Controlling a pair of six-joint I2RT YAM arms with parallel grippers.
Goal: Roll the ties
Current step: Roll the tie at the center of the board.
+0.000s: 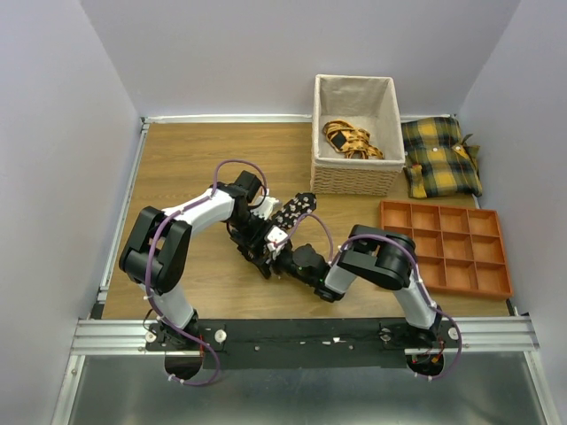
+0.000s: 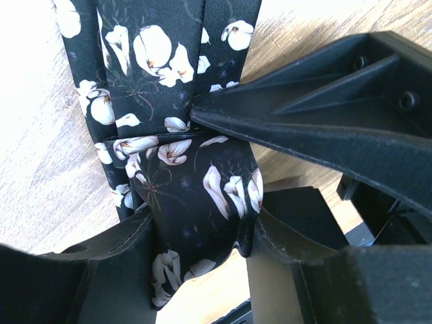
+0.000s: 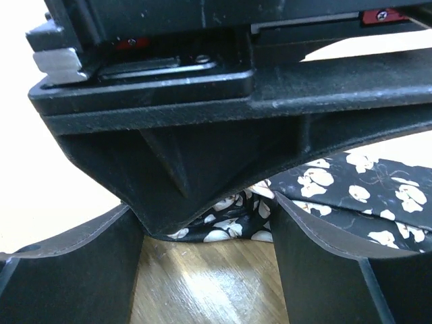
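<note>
Two grippers meet: we pinch the tie [image 1: 297, 209] in our left gripper [image 2: 202, 233], seemingly to anchor it, its tail trailing toward one o'clock, while our right gripper [image 3: 209, 270] hovers spread at four o'clock.

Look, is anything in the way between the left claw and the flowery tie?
No, nothing visible. The tie sits between the left gripper's fingers. The right gripper's finger touches it from the side.

Smooth cloth tie [image 2: 182, 196]; matt plastic left pincer [image 2: 202, 233]; wood-grain table [image 1: 190, 168]
</note>
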